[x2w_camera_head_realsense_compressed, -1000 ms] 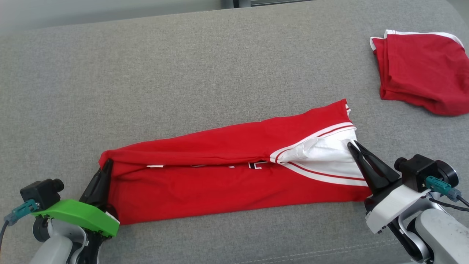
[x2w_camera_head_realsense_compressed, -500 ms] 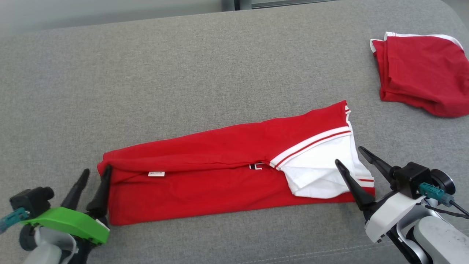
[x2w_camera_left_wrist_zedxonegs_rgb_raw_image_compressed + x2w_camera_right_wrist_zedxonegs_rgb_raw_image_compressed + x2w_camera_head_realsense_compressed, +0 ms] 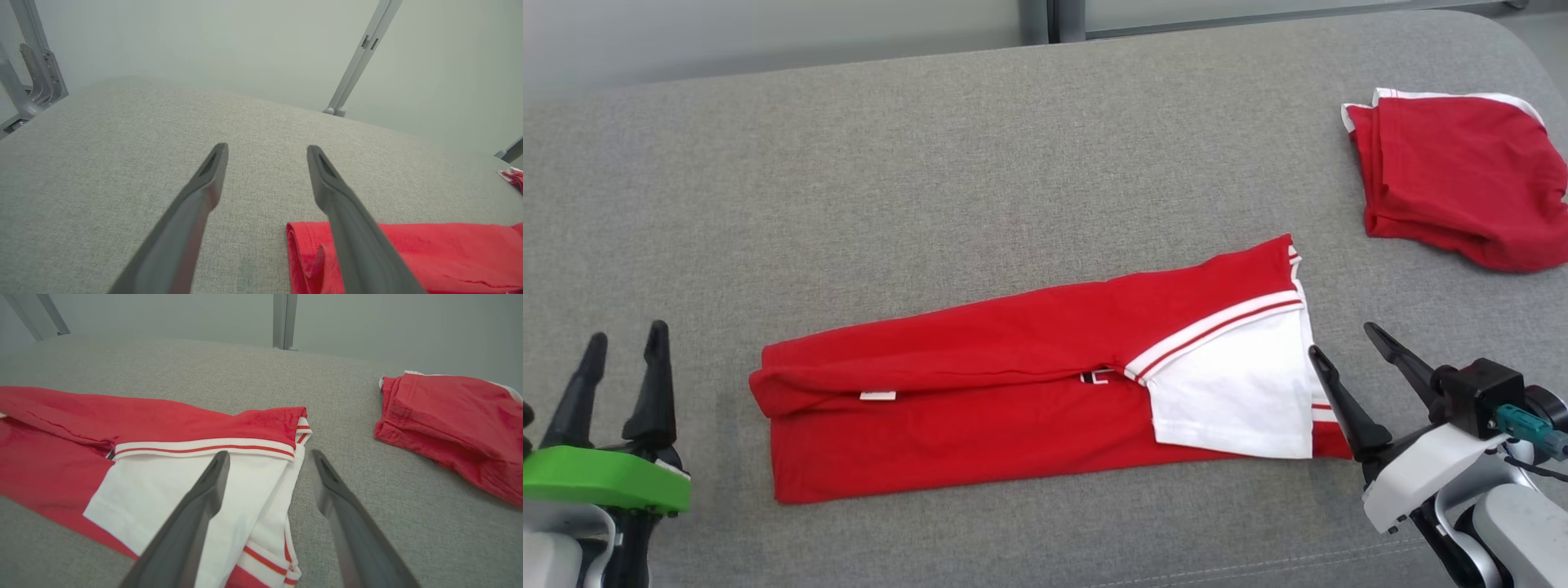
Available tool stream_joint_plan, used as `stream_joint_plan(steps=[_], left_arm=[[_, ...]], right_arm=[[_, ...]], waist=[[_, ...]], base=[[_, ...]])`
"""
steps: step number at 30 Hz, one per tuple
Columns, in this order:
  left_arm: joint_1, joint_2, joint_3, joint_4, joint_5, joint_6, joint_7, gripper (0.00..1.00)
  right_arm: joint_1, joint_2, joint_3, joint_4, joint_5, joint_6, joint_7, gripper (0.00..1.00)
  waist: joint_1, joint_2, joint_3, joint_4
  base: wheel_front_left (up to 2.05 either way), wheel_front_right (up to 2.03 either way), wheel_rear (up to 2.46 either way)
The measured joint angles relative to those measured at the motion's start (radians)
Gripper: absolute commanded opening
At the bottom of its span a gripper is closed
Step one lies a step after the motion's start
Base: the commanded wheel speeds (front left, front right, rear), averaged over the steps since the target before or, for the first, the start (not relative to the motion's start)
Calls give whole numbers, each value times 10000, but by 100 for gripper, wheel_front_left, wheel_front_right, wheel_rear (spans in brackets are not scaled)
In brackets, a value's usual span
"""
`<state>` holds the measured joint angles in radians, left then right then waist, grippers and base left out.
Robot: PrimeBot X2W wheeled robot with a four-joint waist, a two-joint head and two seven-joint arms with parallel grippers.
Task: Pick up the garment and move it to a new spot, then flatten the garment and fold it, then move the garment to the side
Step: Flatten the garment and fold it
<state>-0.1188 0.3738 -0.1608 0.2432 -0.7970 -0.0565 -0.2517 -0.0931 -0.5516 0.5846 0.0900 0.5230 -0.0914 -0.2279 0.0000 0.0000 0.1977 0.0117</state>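
The garment is laid as a long folded band on the grey cushion. The left gripper and right gripper are held spread and empty near its ends. Folding is judged part done; an end must next be gripped and carried across.

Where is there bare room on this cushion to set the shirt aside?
Widest: the grey cushion behind the long red garment, from the cushion's left edge to the small folded red garment. Narrower: the strip between the open left gripper and the long garment's left end. Crowded: the right end, around the open right gripper.
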Motion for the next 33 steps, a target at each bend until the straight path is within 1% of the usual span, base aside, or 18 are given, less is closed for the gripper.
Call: stream_joint_plan(steps=[2, 4, 6, 9, 15, 18, 25, 33], left_arm=[[35, -67, 362, -364, 270, 201, -2, 100], [136, -136, 660, -683, 489, 303, -2, 100], [382, -198, 807, -957, 773, 380, -2, 100], [801, -472, 1035, -1292, 945, 522, -2, 100], [1351, -819, 1300, -1950, 1553, 660, -2, 100], [1656, -1041, 1325, -2217, 1770, 669, -2, 100], [2563, -1367, 1285, -2500, 2059, 667, -2, 100], [3294, -1383, 1227, -2865, 2217, 610, -2, 100]], right_arm=[[50, 4, -52, 10, 63, -4, -2, 100], [61, 17, -148, 17, 90, -79, -4, 100], [70, 35, -253, 52, 153, -81, -13, 100], [248, 56, -470, 171, 198, -127, -90, 100], [529, 46, -888, 533, 332, -178, -94, 100], [673, 50, -1114, 725, 401, -242, -104, 100], [1195, 198, -1457, 1053, 688, -249, -176, 100], [1412, 351, -1570, 1154, 767, -249, -178, 100]], waist=[[0, 0, -49, 62], [0, 0, -113, 121], [0, 0, -195, 171], [0, 0, -335, 243], [0, 0, -674, 412], [0, 0, -849, 519], [0, 0, -1294, 771], [0, 0, -1568, 991]], base=[[0, 0, 0], [0, 0, 0], [0, 0, 0], [0, 0, 0], [0, 0, 0], [0, 0, 0], [0, 0, 0], [0, 0, 0]])
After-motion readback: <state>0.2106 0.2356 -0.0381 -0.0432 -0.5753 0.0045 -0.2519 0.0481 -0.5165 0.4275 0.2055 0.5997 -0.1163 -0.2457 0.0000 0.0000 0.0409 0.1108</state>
